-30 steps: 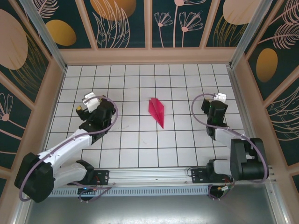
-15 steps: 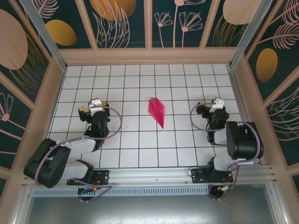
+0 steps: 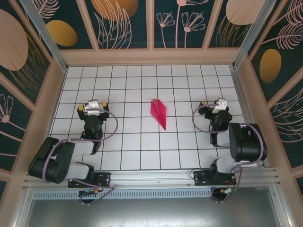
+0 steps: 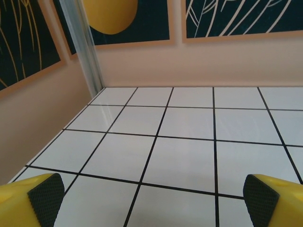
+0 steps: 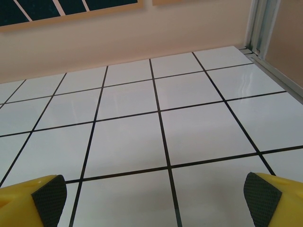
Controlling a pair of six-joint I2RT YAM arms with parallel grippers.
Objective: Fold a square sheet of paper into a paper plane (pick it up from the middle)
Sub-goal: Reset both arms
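Note:
The paper plane [image 3: 159, 112], a narrow magenta-pink dart with a centre crease, lies flat on the white grid table [image 3: 142, 85] near its middle, nose toward the near right. My left gripper [image 3: 93, 106] rests well to its left, open, with nothing between its fingers. My right gripper [image 3: 218, 105] sits well to its right, also open and empty. In the left wrist view my left gripper [image 4: 154, 196] shows yellow fingers with black pads [image 4: 46, 193] spread wide over bare tiles. The right wrist view has my right gripper [image 5: 156, 196] the same, with pads [image 5: 261, 194] far apart.
Peach walls with dark floral panels enclose the table on three sides. A metal corner post [image 4: 85, 45] stands ahead of the left gripper, and another post [image 5: 259, 23] near the right one. Both arms are folded back by their bases at the near rail [image 3: 151, 182].
The left arm has folded up, its gripper sinking a little. The right arm turned its gripper a little and its jaws widened. The plane stayed put.

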